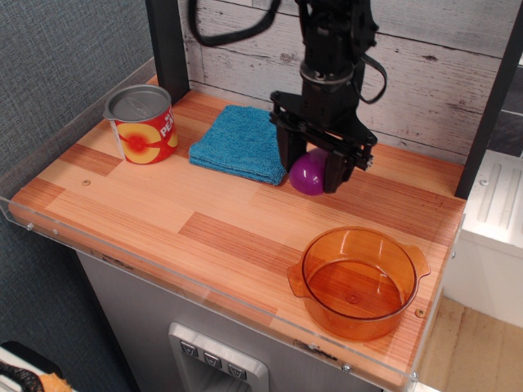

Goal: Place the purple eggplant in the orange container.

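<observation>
The purple eggplant (306,174) is a small glossy purple shape held between the black fingers of my gripper (311,173), lifted a little above the wooden table. Its green stem cap is hidden by the gripper. The gripper is shut on it, above the table's back middle, next to the right edge of the blue cloth. The orange container (357,280) is a round translucent pot with two side handles, empty, standing near the front right corner, in front of and to the right of the gripper.
A folded blue cloth (242,142) lies at the back, left of the gripper. A red-and-yellow tin can (142,125) stands at the back left. A clear plastic rim (204,296) runs along the table's front and left edges. Dark posts stand at the back.
</observation>
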Available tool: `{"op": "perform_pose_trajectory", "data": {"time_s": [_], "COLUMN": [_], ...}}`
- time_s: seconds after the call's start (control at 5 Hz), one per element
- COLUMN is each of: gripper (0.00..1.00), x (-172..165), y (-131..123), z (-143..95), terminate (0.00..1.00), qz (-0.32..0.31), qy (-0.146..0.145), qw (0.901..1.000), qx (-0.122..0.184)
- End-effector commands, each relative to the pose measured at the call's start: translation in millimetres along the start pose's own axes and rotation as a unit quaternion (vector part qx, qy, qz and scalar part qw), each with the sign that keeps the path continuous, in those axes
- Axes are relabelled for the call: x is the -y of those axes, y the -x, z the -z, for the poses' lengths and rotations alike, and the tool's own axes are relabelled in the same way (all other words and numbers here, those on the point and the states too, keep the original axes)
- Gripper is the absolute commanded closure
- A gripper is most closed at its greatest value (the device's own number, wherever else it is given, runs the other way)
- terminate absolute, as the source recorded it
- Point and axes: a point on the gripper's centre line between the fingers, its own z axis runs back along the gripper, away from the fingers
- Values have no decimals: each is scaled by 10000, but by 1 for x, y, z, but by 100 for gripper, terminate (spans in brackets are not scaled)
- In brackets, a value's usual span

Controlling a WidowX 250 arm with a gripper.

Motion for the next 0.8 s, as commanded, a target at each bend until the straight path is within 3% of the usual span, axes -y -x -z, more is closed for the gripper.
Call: {"op": "perform_pose_trajectory", "data": {"time_s": [0.0,0.6], "gripper": [100,100], "x": [17,68], "y": [23,63], "z": [-55,-57], "terminate": [0,0], "qz": [153,-201], "qy": [61,122], "qw": [9984,9974], "qx": [537,678]}}
